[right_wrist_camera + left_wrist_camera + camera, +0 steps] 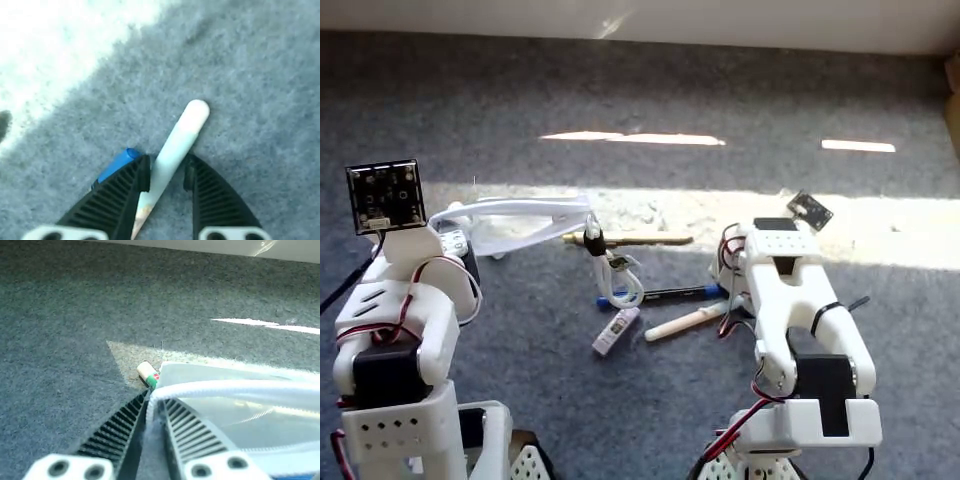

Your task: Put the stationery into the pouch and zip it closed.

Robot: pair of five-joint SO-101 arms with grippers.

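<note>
The left end effector (154,401) is pinching the ribbed rim of the clear pouch (525,222), fingers pressed together on its corner. The pouch is lifted off the grey counter (620,100) at the left side, its mouth stretching toward the middle. Just past the held corner lies a short cream stub (146,373) with a green and red band.

The right end effector (167,167) is down at the counter, its two fingers parted on either side of a cream pen (182,130) near one end. The pen lies flat and points away from the arm. A blue pen (660,294) rests just beside it, its blue cap right next to one finger.

More stationery is scattered between the two arms. A wooden pencil (640,239) lies along the sunlit strip with one end near the pouch's mouth, and a small white piece (616,331) lies closer to the arms — what it is I cannot tell.
</note>
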